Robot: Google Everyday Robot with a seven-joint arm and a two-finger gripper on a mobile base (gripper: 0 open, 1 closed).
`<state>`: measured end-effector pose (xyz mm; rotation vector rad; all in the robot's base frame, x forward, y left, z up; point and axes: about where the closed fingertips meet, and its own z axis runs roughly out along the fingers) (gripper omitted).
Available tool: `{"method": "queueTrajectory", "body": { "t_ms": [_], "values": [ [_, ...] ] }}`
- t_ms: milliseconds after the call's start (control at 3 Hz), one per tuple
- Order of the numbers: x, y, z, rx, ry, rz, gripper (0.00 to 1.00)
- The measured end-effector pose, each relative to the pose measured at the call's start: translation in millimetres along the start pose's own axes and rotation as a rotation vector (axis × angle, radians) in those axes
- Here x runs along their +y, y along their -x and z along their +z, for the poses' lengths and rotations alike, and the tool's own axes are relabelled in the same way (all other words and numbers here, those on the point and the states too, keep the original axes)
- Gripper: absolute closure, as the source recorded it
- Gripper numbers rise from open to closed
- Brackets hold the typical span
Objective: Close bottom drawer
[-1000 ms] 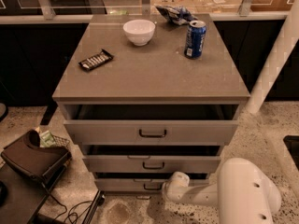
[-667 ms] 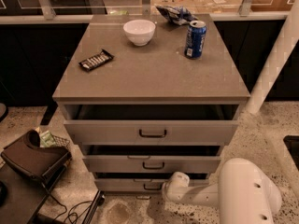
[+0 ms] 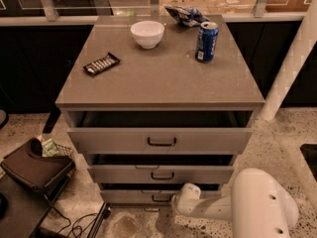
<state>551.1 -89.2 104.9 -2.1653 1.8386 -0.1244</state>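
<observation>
Under the middle grey drawer (image 3: 119,174), the flat grey bottom drawer (image 3: 130,196) faces front, lying left-to-right. White gripper (image 3: 178,202) sits at its front; wide or narrow, cannot tell.

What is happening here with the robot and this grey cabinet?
A robot arm reaches in low from the right, and its gripper is at the front of the bottom drawer, beside its small handle. That drawer is not closed yet: a dark gap shows above its front. The middle drawer and top drawer are also open. On the cabinet top sit a white bowl, a blue can and a snack bar.
</observation>
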Motion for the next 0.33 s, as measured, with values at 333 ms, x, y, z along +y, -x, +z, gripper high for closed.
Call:
{"method": "queueTrajectory", "body": {
  "t_ms": [333],
  "values": [
    [5.6, 1.2, -1.4, 0.000, 0.000, 0.000, 0.00]
  ]
}}
